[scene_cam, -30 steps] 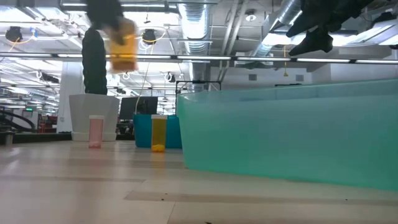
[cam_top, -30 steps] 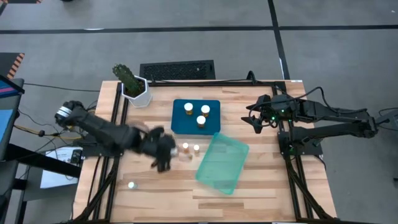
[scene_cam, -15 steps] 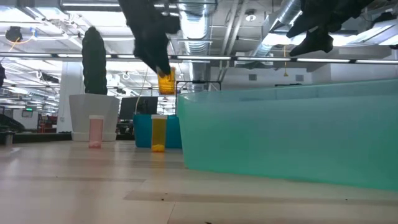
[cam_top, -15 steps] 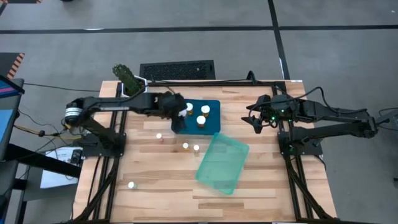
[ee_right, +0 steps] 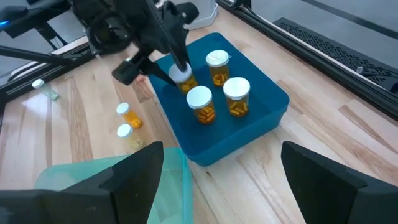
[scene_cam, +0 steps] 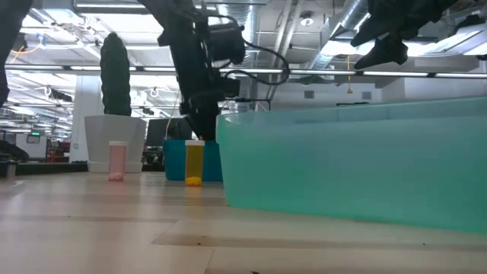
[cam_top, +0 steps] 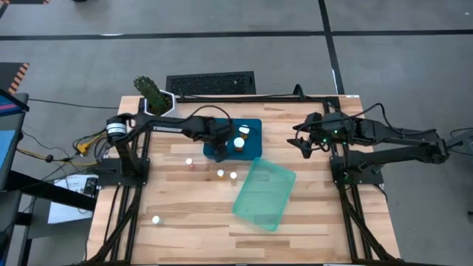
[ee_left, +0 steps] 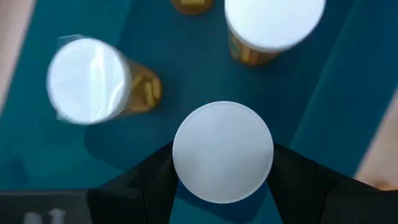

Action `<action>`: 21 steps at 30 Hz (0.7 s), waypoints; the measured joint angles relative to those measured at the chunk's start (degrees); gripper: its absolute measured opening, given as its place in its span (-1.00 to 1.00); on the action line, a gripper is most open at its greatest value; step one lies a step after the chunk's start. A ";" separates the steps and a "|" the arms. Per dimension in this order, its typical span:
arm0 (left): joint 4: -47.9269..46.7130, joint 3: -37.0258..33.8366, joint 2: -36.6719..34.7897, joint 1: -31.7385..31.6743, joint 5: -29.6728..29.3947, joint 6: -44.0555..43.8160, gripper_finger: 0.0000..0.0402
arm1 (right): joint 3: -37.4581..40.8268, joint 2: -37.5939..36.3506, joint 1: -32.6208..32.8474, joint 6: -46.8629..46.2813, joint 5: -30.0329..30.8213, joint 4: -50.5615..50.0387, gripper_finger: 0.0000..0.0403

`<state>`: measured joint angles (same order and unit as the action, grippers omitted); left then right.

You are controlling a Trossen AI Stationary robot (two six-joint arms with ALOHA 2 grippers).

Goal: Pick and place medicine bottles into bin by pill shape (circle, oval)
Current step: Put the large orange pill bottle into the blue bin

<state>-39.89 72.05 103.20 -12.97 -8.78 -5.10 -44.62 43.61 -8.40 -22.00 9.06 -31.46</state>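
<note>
Bottles in the blue bin (ee_right: 261, 118) number three, a fourth bottle (ee_left: 222, 151) is clenched there by the left gripper (ee_left: 221, 165), four wait on the surface (cam_top: 185, 214); the right gripper (ee_right: 217, 180), spread open, waits apart.

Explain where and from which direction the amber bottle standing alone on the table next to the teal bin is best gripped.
Grip the amber bottle around its round cap or upper body, coming straight down from above. It stands upright, and only a paler bottle stands close beside it.

Cactus pot (cam_top: 162, 107) (white) beside black perforated box.
</note>
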 joint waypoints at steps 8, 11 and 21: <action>3.87 0.00 1.24 0.00 -0.85 0.04 0.05 | 0.00 0.00 0.00 0.00 0.00 -0.57 0.66; 3.78 0.00 1.24 0.00 -0.59 0.44 0.09 | 0.00 0.00 0.00 -0.01 0.00 -0.61 0.66; 3.64 0.04 1.24 0.21 -1.09 2.46 0.38 | 0.00 0.00 0.01 -0.04 0.00 -1.11 0.66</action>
<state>-36.25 72.09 104.44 -12.76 -9.87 -2.64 -44.62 43.62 -8.40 -22.04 9.06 -32.58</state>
